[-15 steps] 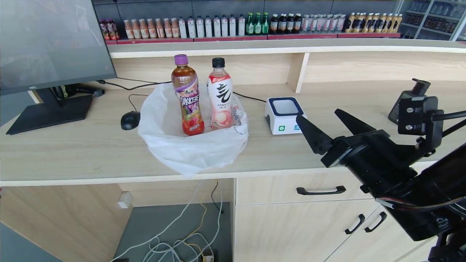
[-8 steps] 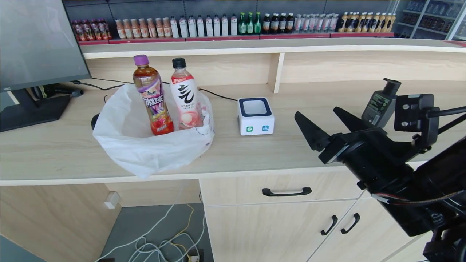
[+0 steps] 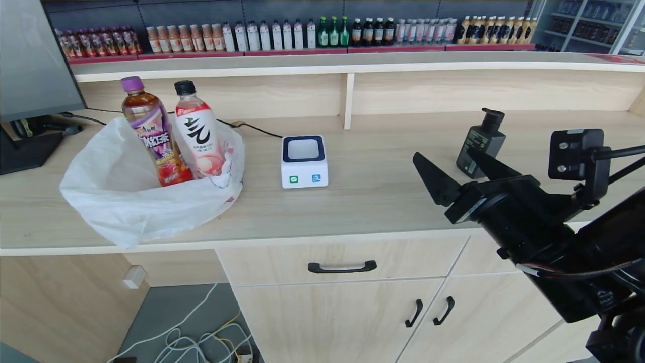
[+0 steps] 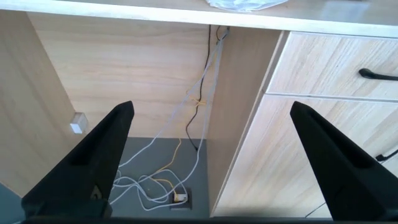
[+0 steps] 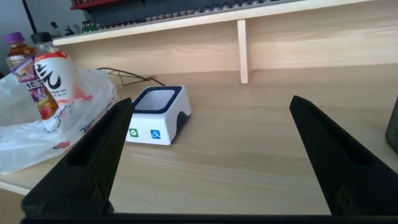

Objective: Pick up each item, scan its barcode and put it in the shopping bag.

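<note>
Across the pale wooden counter (image 3: 373, 206), the white plastic shopping bag (image 3: 116, 201) sits left, white cube scanner (image 3: 304, 164) mid-way, dark pump bottle (image 3: 481, 138) upright at right — right jaws apart near it, left jaws apart below; close squarely round its body.

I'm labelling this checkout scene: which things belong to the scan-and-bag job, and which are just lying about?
Job: shopping bag, purple-capped bottle and black-capped bottle standing in it, scanner, pump bottle on the counter, open right gripper.
Lying about: monitor, shelf bottles, floor cables.
</note>
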`<state>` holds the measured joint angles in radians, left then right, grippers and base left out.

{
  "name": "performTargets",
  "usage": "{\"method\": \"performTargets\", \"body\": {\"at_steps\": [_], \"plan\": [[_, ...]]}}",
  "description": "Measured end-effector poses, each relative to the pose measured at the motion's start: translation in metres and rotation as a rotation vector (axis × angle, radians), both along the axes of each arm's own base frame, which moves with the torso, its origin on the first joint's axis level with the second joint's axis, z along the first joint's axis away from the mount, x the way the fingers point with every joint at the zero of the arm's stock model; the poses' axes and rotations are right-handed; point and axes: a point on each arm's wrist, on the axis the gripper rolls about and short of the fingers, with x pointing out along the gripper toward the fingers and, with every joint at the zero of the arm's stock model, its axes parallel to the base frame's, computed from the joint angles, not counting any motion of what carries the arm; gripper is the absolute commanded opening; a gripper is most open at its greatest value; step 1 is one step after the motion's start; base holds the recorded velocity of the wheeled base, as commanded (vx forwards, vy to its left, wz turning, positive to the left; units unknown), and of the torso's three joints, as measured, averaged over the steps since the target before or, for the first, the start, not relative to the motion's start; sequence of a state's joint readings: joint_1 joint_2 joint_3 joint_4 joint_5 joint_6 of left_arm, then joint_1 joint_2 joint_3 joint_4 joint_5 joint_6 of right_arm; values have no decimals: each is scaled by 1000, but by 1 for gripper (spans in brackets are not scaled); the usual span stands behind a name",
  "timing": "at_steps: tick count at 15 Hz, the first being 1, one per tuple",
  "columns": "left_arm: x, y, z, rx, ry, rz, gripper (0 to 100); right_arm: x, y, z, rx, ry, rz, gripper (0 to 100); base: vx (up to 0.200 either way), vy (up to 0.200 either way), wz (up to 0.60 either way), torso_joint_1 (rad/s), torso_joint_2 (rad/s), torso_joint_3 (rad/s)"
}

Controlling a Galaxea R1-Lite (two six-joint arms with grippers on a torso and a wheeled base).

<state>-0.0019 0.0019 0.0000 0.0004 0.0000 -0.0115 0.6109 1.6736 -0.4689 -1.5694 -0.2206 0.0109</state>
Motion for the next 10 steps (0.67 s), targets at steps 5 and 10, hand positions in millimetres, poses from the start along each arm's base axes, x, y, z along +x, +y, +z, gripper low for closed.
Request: {"method": "performTargets", "body": {"at_steps": [5, 10], "plan": [[0, 0, 0, 0, 0, 0, 100, 1, -2, -1, -2, 4, -10, 100, 0, -200, 0, 3, 5, 3], [0, 0, 0, 0, 0, 1, 100, 2, -4, -1, -1, 3, -18, 100, 0, -200, 0, 0, 1, 1]]}}
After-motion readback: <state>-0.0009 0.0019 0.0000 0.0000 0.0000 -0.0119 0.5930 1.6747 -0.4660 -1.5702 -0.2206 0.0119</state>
